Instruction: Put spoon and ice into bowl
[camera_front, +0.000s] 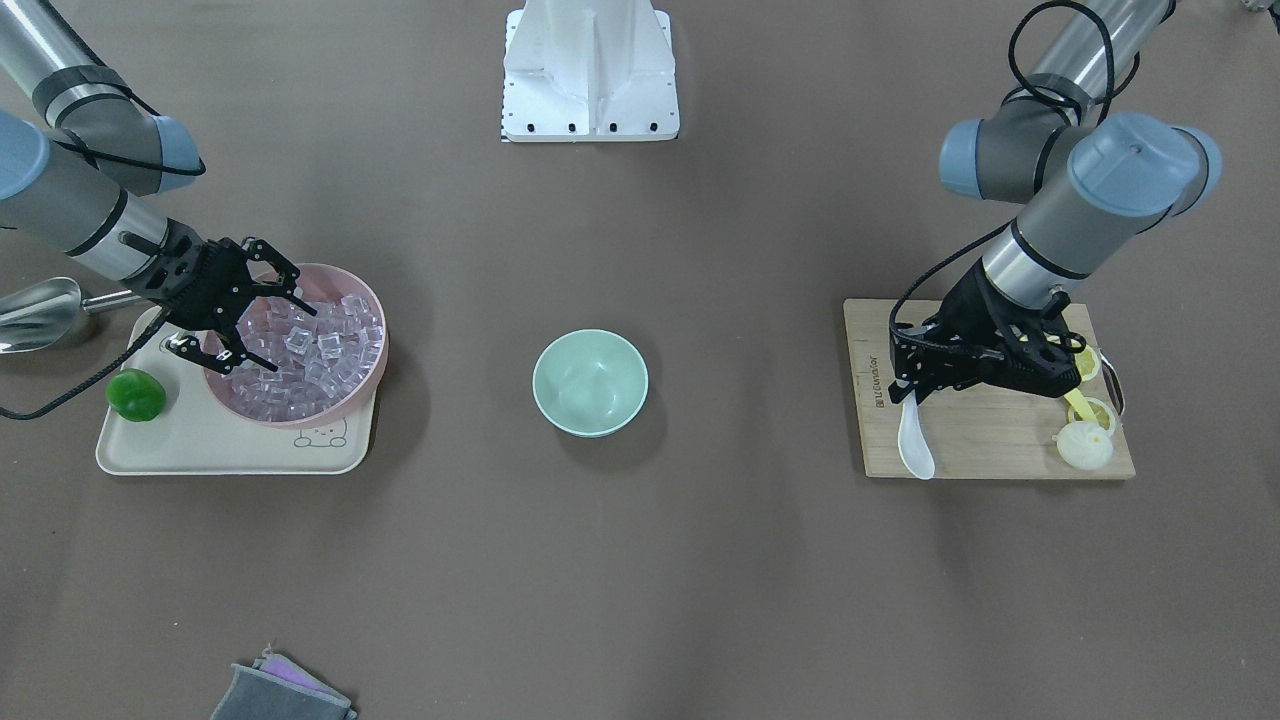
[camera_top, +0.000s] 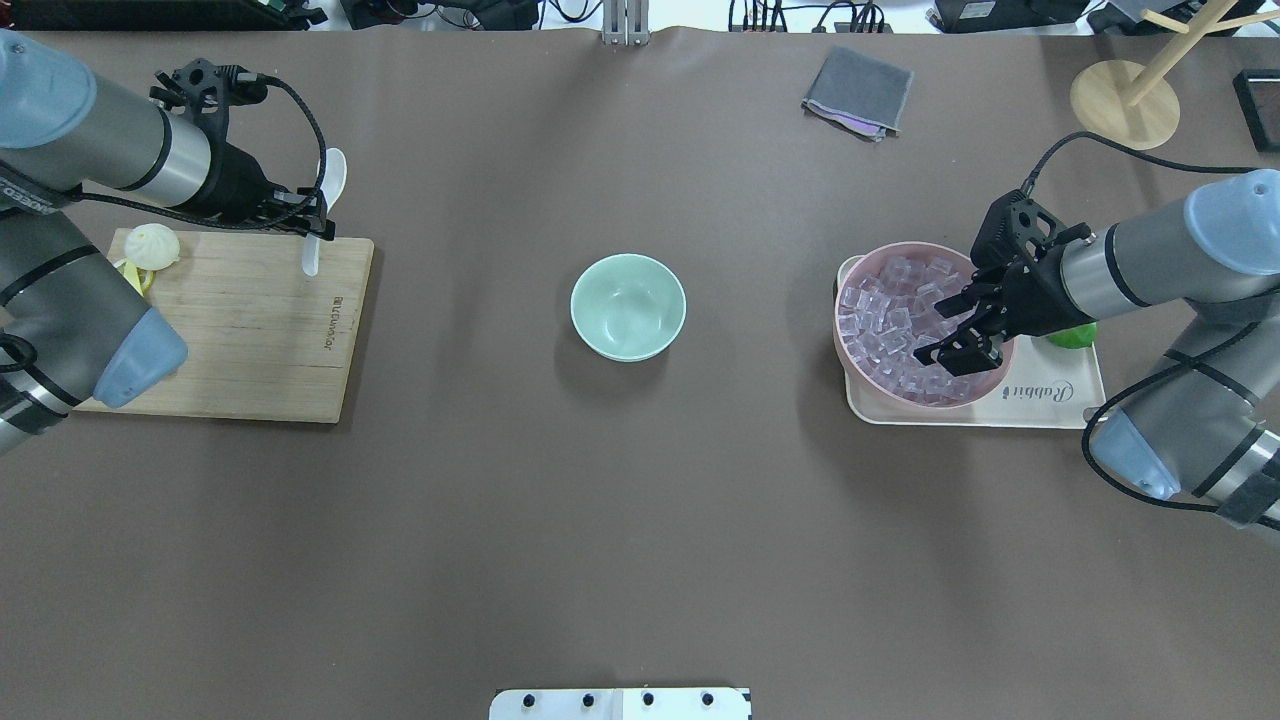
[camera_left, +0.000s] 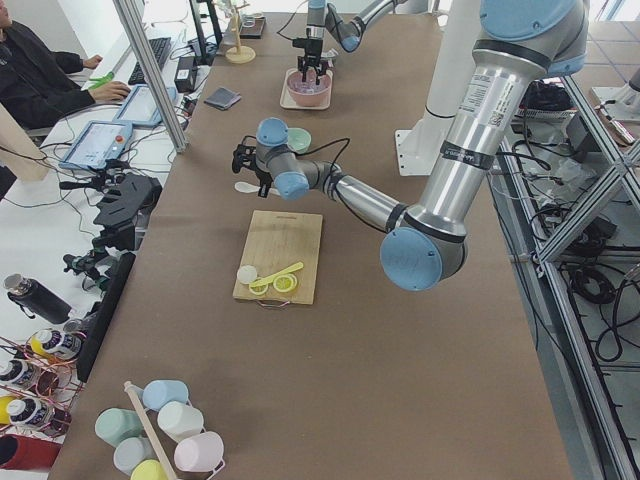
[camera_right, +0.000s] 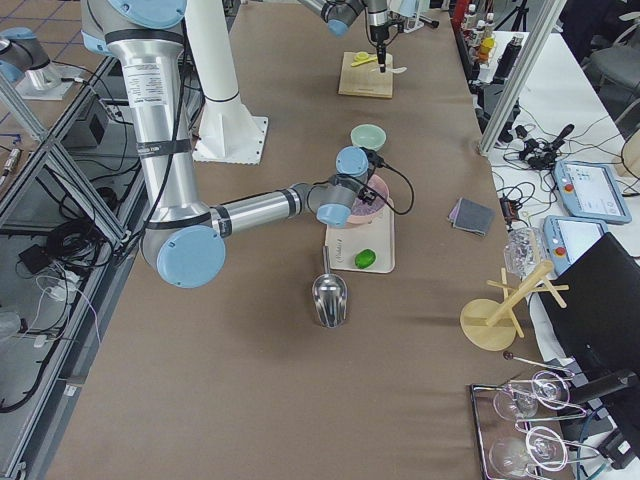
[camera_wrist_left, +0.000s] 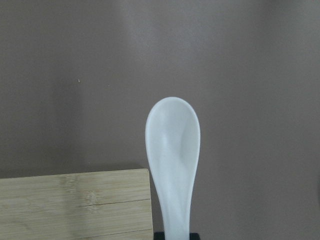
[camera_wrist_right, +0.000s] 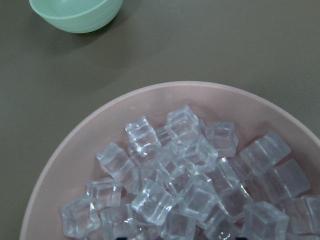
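Observation:
The mint-green bowl (camera_front: 590, 382) (camera_top: 628, 305) stands empty mid-table; its edge shows in the right wrist view (camera_wrist_right: 75, 12). My left gripper (camera_front: 905, 393) (camera_top: 305, 220) is shut on the white spoon (camera_front: 916, 448) (camera_top: 333, 175) (camera_wrist_left: 172, 150) and holds it by the handle at the cutting board's far corner, with the scoop out over the table. My right gripper (camera_front: 255, 325) (camera_top: 945, 325) is open and empty just above the ice cubes (camera_front: 320, 350) (camera_top: 880, 320) (camera_wrist_right: 185, 165) piled in a pink bowl (camera_front: 300, 420) (camera_wrist_right: 75, 140).
A wooden cutting board (camera_front: 990, 440) (camera_top: 250, 340) holds a white onion (camera_front: 1085, 445) and a yellow utensil (camera_front: 1085, 408). The pink bowl sits on a cream tray (camera_front: 220, 450) beside a green fruit (camera_front: 135, 393). A steel scoop (camera_front: 35, 310) and a grey cloth (camera_top: 858, 92) lie apart.

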